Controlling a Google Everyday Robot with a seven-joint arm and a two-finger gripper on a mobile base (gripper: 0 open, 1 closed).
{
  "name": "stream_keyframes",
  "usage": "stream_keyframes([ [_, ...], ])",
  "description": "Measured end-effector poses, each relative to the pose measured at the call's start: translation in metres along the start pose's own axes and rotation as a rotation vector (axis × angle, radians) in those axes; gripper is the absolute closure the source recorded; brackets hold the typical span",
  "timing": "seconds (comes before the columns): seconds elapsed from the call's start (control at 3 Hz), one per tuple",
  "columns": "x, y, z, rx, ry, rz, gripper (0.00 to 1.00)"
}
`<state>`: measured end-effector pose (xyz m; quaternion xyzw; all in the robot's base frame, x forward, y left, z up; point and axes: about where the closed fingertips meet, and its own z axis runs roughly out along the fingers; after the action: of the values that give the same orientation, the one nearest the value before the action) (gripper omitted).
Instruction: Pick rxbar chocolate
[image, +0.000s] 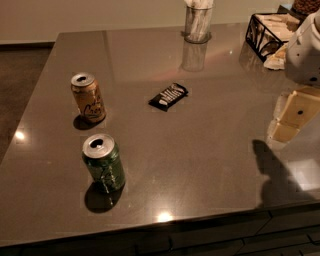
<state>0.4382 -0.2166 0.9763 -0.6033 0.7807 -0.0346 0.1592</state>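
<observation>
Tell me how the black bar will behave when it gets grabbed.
The rxbar chocolate lies flat, so it likely won't roll or tip. Its shiny wrapper may slip, especially on the glossy table. The gripper hangs at the right, away from it.

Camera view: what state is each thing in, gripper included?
Flat black-wrapped rxbar chocolate: lying flat, not held.
Orange metal drink can: upright, opened.
Green metal drink can: upright, opened.
Clear cup: upright, filled.
Black wire basket: holds packets.
Gripper: at right edge, apart from rxbar chocolate.

High oblique view, tool (293, 116) at right
</observation>
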Motion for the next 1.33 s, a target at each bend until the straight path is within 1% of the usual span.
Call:
stream_keyframes([
  [0.33, 0.000, 0.000, 0.000, 0.000, 0.000, 0.000, 0.00],
  [0.67, -0.010, -0.005, 0.000, 0.000, -0.009, -0.023, 0.00],
  [1.0, -0.037, -0.022, 0.010, 0.002, -0.036, -0.083, 0.00],
  [1.33, -0.073, -0.049, 0.032, -0.013, -0.087, -0.165, 0.00],
])
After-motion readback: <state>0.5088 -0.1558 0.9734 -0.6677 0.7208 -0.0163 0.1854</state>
